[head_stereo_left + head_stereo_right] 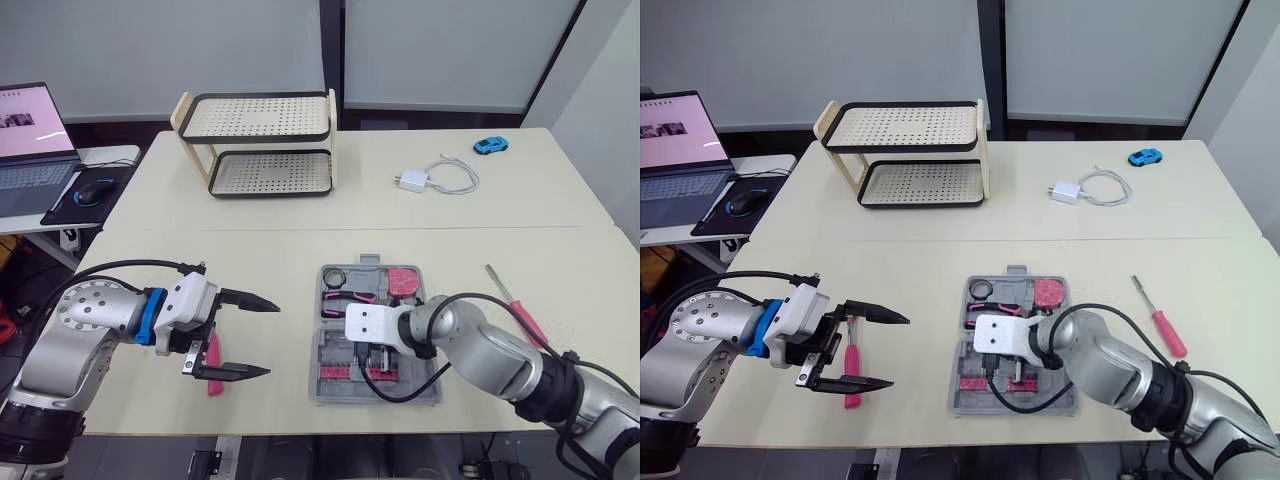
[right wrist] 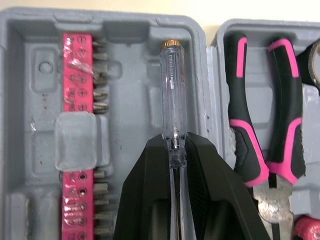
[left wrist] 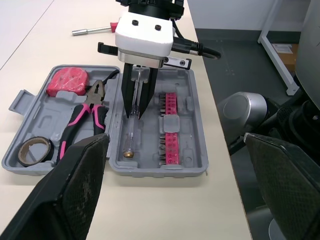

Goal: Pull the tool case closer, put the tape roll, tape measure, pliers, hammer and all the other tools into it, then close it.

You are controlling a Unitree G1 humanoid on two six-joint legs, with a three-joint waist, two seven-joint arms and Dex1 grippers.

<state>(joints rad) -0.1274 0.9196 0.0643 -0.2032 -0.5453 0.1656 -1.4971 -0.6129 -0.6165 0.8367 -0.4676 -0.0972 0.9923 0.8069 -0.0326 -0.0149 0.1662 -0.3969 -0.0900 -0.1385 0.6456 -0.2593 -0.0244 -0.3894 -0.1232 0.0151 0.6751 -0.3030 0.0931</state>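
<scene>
tool case lies open between my two arms, and i place the tools into it. left of the case, my left gripper hovers empty with its fingers spread wide, above a pink-handled tool lying on the table. in the case's far half sit the tape roll, pliers and tape measure. over its near half my right gripper pinches a clear screwdriver, laid along the slot beside the bit strips. right of the case lies a red screwdriver. i judge this the seating step; next i should release, lift clear, then fetch the loose tools.
</scene>
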